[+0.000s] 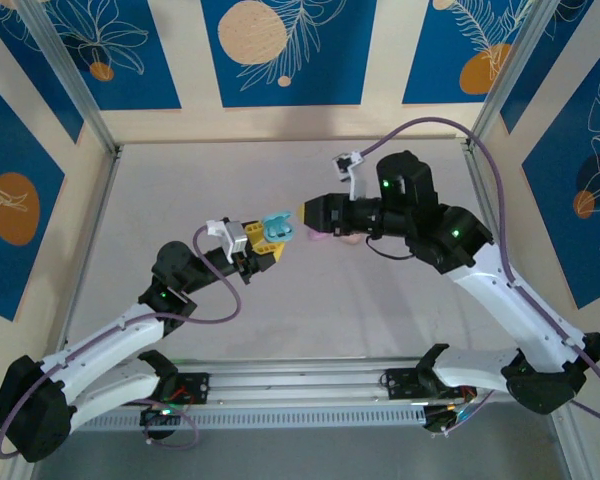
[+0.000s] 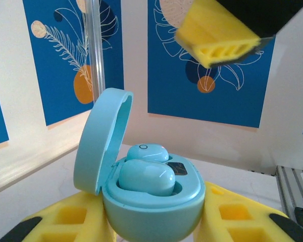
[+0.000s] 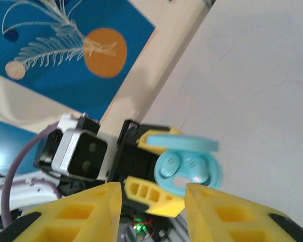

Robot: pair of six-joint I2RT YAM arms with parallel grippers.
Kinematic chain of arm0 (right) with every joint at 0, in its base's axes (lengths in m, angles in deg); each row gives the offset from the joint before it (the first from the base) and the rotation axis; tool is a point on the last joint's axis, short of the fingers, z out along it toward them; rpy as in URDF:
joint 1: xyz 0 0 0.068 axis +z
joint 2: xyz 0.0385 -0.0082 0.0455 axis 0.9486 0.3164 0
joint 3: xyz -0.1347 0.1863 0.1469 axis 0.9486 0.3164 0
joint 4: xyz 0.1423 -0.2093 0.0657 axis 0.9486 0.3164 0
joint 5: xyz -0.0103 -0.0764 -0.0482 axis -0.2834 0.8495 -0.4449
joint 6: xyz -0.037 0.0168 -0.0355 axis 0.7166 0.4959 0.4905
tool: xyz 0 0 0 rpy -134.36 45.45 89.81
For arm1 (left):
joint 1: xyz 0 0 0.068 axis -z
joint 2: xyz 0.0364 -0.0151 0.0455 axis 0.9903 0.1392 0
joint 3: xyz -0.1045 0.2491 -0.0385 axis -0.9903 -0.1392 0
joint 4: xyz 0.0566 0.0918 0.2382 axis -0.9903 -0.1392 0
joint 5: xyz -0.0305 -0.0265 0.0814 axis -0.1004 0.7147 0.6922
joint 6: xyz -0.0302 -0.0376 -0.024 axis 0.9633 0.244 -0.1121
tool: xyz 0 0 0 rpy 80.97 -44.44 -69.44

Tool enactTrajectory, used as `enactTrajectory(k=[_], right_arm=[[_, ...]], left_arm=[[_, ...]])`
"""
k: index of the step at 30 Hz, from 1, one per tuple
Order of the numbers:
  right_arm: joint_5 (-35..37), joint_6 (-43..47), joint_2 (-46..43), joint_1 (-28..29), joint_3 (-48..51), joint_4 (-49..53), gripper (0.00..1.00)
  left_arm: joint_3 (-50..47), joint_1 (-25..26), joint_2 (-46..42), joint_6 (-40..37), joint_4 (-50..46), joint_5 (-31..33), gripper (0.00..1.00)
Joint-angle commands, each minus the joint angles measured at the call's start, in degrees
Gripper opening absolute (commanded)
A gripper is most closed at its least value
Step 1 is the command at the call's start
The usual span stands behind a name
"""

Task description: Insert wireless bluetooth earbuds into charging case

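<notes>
From the overhead camera I see the left gripper (image 1: pixel 263 245) clamped on a light blue case (image 1: pixel 277 230), held above the table (image 1: pixel 380 320) just off the middle of the view, toward 9 o'clock. On the left wrist camera the case (image 2: pixel 151 201) sits between that gripper's (image 2: pixel 151 224) two yellow fingers (image 2: pixel 65 217). Its lid (image 2: pixel 102 138) is swung open and stands up at 10 o'clock from the body. Two light blue earbuds (image 2: pixel 145 177) lie side by side in the case's sockets, one in front of the other.

The right gripper (image 1: pixel 305 212) is at about 2 o'clock from the case, close to it but apart. On its own camera its jaws stand parted with nothing between them (image 3: pixel 154 212), and the open case (image 3: pixel 189 169) is at 12 o'clock beyond the fingertips, both buds showing inside. One of its yellow fingers (image 2: pixel 217 35) hangs at 1 o'clock above the case in the left wrist view.

At 3 o'clock from the case, something pink (image 1: pixel 328 238) lies on the table under the right arm; it may be another case, but I can't tell
</notes>
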Motion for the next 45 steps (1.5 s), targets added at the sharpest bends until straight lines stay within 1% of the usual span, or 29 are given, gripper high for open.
enactTrajectory(k=[1, 4, 9, 13, 17, 23, 30, 35, 37, 39, 42, 45], right_arm=[[0.5, -2.9, 2.2, -2.7, -0.5, -0.5, 0.43], [-2.5, -3.5, 5.5, -4.2, -3.2, 1.0, 0.45], [-6.0, -2.8, 12.7, -4.3, -10.3, 6.9, 0.49], [-8.9, -1.8, 16.9, -4.2, -12.8, 9.8, 0.51], [-9.8, -0.3, 19.3, -3.5, -13.6, 12.9, 0.51], [-11.9, -0.4, 17.9, -3.0, -10.0, 11.9, 0.52], [-16.8, -1.9, 12.4, -2.8, -1.3, 6.8, 0.52], [-19.1, -2.6, 10.1, -2.8, 2.5, 4.3, 0.52], [-19.6, -3.8, 9.3, -3.1, 3.8, 2.4, 0.52], [-20.7, -6.7, 8.2, -3.9, 5.8, -1.6, 0.54], [-25.5, -10.5, 7.5, -5.0, 8.8, -8.7, 0.56], [-27.7, -10.9, 8.0, -4.8, 9.2, -9.4, 0.56]], left_arm=[[0.6, 0.5, -1.4, 0.6, 1.0, -2.3, 0.35], [0.7, 0.5, -1.7, 0.7, 0.3, -3.2, 0.35], [0.9, 0.6, -1.3, 1.2, 0.4, -4.1, 0.36], [1.2, 0.6, -1.2, 1.4, 0.4, -4.4, 0.36], [1.2, 0.6, -1.5, 1.4, 0.2, -4.0, 0.36], [1.1, 0.6, -1.5, 1.5, 0.5, -3.7, 0.36], [0.9, 0.6, -1.8, 1.5, 0.9, -3.1, 0.36], [1.2, 0.5, -1.7, 1.8, 1.1, -3.2, 0.36], [1.3, 0.6, -1.9, 1.9, 0.9, -3.4, 0.36], [1.3, 0.6, -2.0, 2.0, 0.8, -3.3, 0.36], [1.3, 0.6, -2.1, 2.0, 0.8, -3.4, 0.36], [1.4, 0.5, -1.9, 2.1, 0.9, -3.3, 0.36]])
